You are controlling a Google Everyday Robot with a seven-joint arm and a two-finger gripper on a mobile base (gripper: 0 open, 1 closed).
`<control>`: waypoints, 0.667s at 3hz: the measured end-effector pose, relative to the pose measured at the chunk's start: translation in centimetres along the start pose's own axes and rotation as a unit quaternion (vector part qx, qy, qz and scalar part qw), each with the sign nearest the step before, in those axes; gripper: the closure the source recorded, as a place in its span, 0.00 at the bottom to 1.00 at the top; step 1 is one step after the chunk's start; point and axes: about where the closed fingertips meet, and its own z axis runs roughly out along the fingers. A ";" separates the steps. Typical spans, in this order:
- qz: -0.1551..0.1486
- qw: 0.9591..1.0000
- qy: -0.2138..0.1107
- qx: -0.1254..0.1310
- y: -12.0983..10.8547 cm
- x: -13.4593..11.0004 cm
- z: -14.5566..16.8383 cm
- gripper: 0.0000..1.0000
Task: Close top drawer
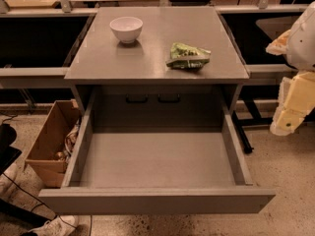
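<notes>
The top drawer [156, 200] of the grey cabinet is pulled far out toward me. Its plain handleless front runs across the bottom of the camera view and its grey inside holds nothing. My gripper [289, 113] shows at the right edge as cream-coloured parts below the white arm [302, 36]. It hangs to the right of the drawer's right side wall, apart from it, above the floor. The two lower drawers are hidden under the open one.
On the cabinet top [98, 63] stand a white bowl [126, 28] at the back left and a green crumpled bag [188, 56] at the right. A cardboard box [49, 144] with items sits on the floor left of the drawer. A white shoe [56, 225] shows at bottom left.
</notes>
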 end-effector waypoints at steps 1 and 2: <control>0.000 1.000 0.000 0.000 0.0 0.0 0.0 0.00; -0.016 1.000 0.001 0.010 0.6 -1.0 0.3 0.00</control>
